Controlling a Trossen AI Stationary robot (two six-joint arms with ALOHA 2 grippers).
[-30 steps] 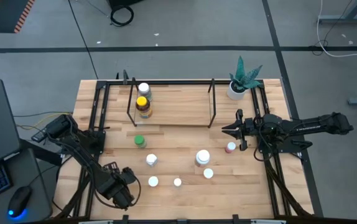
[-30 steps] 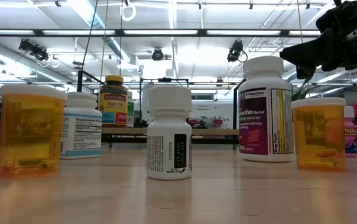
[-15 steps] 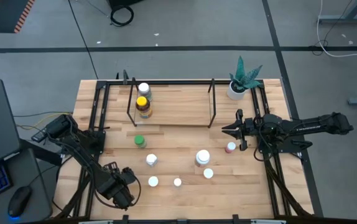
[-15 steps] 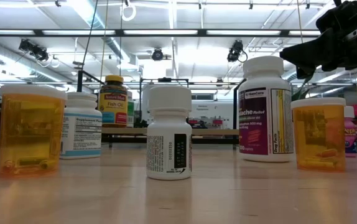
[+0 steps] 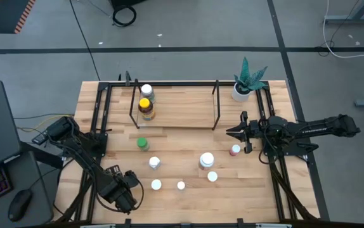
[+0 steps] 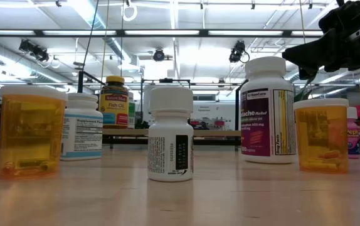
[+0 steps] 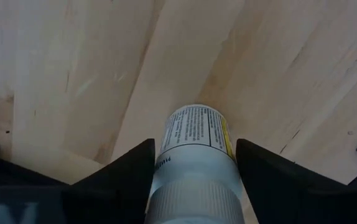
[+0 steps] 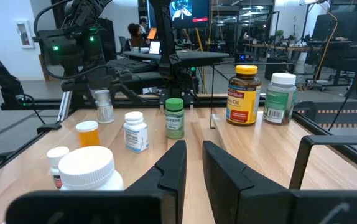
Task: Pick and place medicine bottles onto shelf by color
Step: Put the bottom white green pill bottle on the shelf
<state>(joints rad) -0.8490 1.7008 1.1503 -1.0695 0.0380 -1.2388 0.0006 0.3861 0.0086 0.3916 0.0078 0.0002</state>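
Nearest the front edge of the surface [image 5: 188,202], the left tool [image 7: 191,163] straddles a white bottle [image 7: 194,155], fingers [image 7: 129,168] close at its sides; whether they grip it I cannot tell. Loose bottles remain mid-surface (a green-capped one [image 5: 143,144] among them). The right tool [image 5: 233,132], closed and empty, waits beside the pink bottle [image 5: 234,150]. Farther back, the shelf [image 5: 182,107] holds only two bottles, so most sorting seems left.

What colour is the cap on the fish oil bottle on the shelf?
Yellow: the fish oil bottle, clearest in the right wrist view.
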